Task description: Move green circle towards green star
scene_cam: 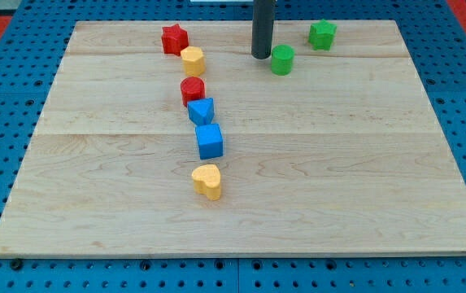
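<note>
Green circle (282, 60) sat just right of the tool's tip (261, 55), green star (322, 34) up-right, tool grasping nothing, bare rod.

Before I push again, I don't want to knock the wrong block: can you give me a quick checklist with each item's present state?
1. My tip sits just to the view's left of the green circle: ok.
2. Tip touching the circle: cannot tell.
3. Green star lies up and right of the circle, apart from it: ok.
4. No block between circle and star: ok.
5. Yellow block and red star lie well left of the tip: ok.
</note>
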You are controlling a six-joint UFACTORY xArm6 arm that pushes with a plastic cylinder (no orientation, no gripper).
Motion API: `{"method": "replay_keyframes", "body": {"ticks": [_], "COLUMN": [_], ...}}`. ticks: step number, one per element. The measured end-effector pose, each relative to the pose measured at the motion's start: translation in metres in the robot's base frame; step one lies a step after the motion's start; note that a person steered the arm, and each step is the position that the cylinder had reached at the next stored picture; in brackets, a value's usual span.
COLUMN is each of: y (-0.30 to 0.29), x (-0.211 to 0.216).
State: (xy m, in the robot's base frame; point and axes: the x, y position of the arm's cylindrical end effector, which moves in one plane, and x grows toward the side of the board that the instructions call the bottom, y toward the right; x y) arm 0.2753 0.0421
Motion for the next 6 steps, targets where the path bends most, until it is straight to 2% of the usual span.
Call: {"method": "replay_keyframes", "body": {"ticks": [2,4,5,6], "y": [-0.002,0.035,-0.022,-0.028], "x": [0.0,-0.001,0.031,0.064]}}
